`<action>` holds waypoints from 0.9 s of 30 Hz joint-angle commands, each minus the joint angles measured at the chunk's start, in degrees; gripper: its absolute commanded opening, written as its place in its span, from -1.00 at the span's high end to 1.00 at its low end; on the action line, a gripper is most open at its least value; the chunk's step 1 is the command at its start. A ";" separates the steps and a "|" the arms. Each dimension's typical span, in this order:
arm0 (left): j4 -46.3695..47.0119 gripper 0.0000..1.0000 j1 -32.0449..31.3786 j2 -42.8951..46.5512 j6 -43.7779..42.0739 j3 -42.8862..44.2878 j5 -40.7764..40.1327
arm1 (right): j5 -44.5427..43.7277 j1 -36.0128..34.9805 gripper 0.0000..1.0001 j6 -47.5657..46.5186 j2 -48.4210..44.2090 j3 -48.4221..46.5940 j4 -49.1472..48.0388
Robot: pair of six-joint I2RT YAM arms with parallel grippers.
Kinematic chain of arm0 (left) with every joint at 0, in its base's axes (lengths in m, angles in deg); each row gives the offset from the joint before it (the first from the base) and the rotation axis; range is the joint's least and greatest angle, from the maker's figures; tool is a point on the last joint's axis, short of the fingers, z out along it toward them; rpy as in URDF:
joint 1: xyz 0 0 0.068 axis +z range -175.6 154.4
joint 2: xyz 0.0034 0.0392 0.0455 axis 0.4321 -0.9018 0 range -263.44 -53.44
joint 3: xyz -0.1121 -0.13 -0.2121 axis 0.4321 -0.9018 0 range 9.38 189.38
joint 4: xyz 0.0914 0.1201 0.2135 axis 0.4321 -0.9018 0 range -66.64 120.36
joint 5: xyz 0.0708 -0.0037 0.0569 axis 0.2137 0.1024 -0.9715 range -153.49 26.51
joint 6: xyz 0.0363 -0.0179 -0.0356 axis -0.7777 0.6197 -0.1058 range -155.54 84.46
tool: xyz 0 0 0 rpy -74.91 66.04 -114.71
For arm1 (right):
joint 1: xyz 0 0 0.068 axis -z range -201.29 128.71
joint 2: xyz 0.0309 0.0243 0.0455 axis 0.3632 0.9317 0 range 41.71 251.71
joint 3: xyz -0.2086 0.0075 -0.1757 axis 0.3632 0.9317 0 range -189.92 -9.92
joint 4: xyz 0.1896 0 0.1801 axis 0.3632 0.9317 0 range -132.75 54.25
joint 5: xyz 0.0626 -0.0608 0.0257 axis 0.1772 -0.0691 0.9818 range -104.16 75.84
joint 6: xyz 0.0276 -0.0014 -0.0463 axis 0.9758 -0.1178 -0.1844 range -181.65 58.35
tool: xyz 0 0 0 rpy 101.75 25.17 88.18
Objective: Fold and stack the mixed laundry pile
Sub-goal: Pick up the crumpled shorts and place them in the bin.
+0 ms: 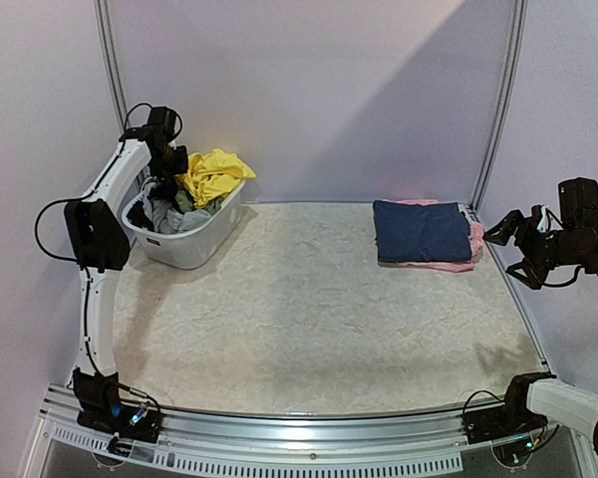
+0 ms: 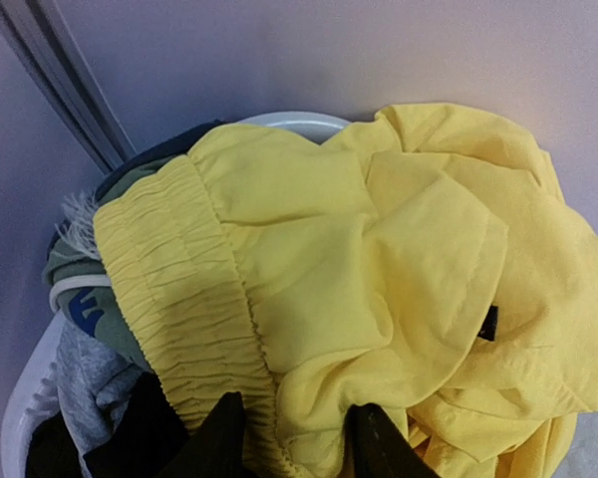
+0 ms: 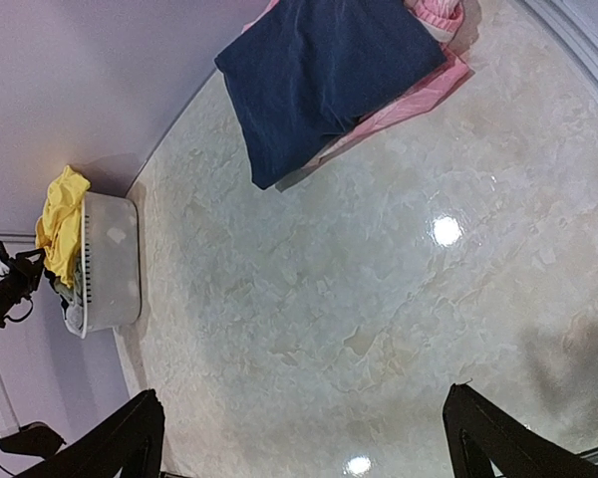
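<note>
The mixed laundry pile fills a white tub (image 1: 189, 244) at the back left. On top lies a bright yellow garment (image 1: 214, 174) with an elastic waistband (image 2: 169, 289). My left gripper (image 1: 169, 164) reaches down into the tub, its fingers (image 2: 294, 418) pinching a bunched fold of the yellow fabric (image 2: 379, 259) beside the waistband. Under it show a grey piece (image 2: 90, 368), a black piece (image 2: 149, 438) and an olive-green piece (image 2: 75, 264). My right gripper (image 1: 500, 234) hangs open over the table's right edge, with nothing between its fingers (image 3: 304, 418).
A folded navy garment (image 1: 422, 229) lies on a folded pink one (image 1: 475, 244) at the back right of the marbled table (image 1: 309, 319). The back wall and a metal frame post (image 2: 60, 80) stand close behind the tub.
</note>
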 commanded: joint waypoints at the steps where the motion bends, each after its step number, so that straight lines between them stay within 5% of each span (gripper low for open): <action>1: 2.78 0.33 0.97 -2.40 1.10 2.22 2.00 | -0.70 0.12 -0.98 1.44 -0.96 -0.61 1.66; 7: 4.58 1.00 1.52 -2.07 2.18 3.54 2.21 | -0.80 0.12 -0.98 2.62 -1.76 -0.59 1.16; 27: 13.74 1.00 -2.38 17.31 6.99 -1.47 7.00 | 3.76 0.12 -0.98 0.85 0.39 1.39 -6.42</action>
